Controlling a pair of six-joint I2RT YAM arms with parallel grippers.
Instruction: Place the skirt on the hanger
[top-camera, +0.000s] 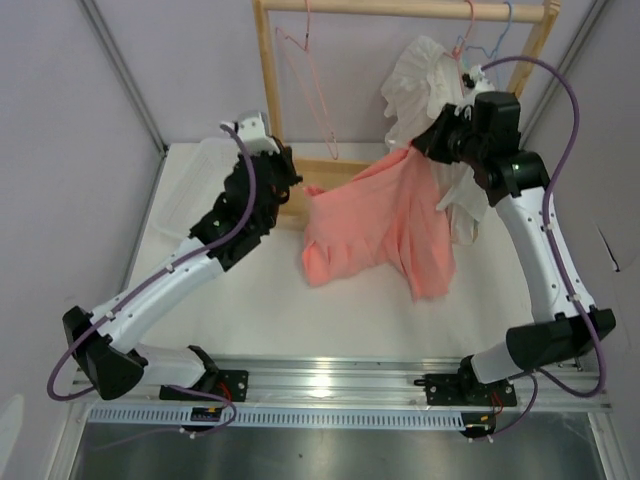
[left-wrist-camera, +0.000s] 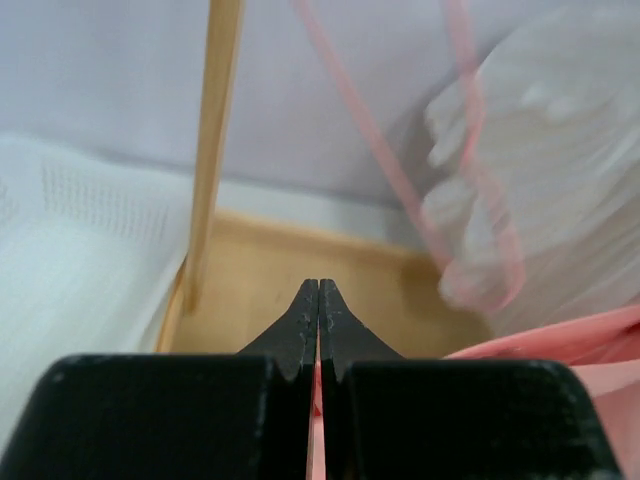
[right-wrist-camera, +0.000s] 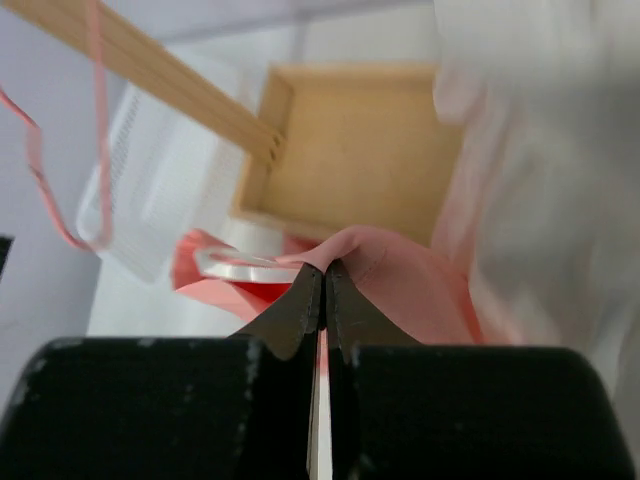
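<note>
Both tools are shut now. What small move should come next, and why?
Probably draw the left tool a little away from the right. It appears shut on one corner of the skirt, while the right tool holds another corner at about the same height; parting them would spread the edge for the hanger.

Skirt, pinched in right claw: soft salmon cloth, matt, creased. Right claw and left claw: black plastic, dull finish. Hanger, up and right of left claw: thin pink wire, smooth. Rack, beyond left claw: pale wood, matt. Basket, left of left claw: white perforated plastic.
</note>
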